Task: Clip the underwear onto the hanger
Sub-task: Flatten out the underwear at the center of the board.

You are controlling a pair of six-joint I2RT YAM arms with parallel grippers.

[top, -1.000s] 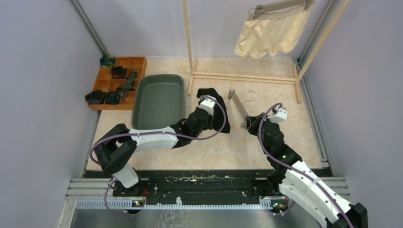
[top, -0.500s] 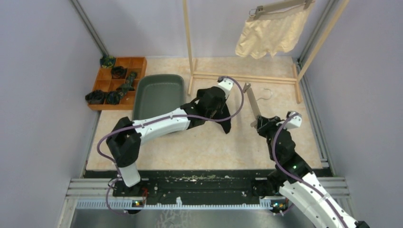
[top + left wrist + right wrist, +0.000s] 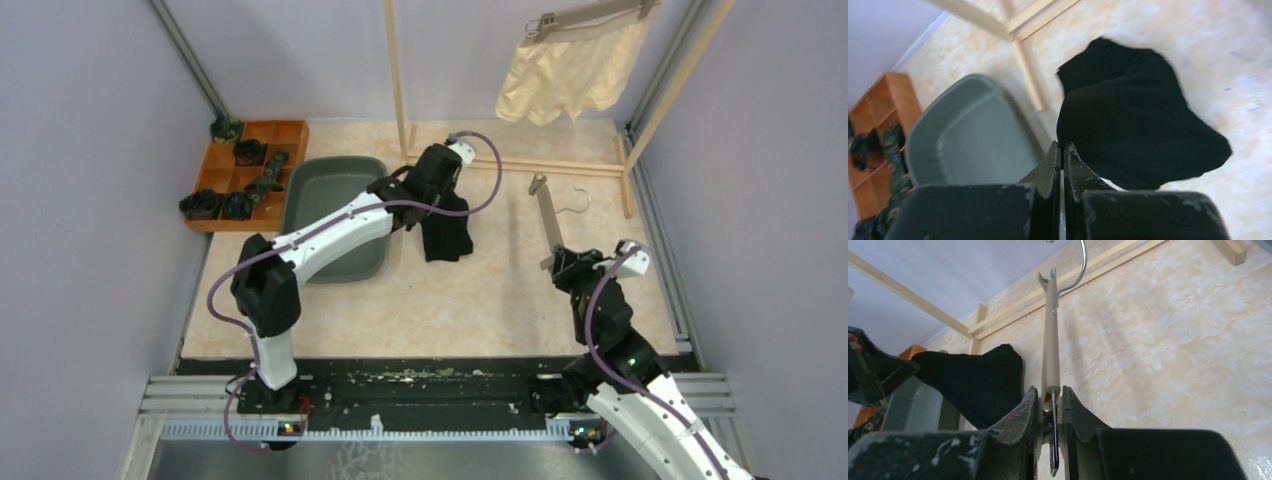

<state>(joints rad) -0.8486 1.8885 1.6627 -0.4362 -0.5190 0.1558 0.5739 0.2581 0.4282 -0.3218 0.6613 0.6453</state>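
The table [image 3: 500,300] is big and pale. At the back stands a wooden rack [image 3: 395,80]. On the left sit a green tub [image 3: 330,200] and a wooden tray [image 3: 290,130] with little boxes. The cream underwear [image 3: 570,75] hangs high on the rack, already clipped to another hanger [image 3: 590,15]. The black underwear [image 3: 445,230] dangles just beside the tub, bunched up and droopy. The left pincer [image 3: 1062,155] is squeezed tight on a bit of that cloth. The empty hanger [image 3: 548,215] is well apart on the right, held out over the table. The right pincer [image 3: 1050,405] is clamped on its near end, by the metal clip [image 3: 1054,450].

I think the black underwear is light and very soft. It folds and swings, so it will not stay flat by itself. The best place to hold it is the waistband, near a corner, so that edge can slide into a clip. The hanger is stiff and thin, so it may tip.
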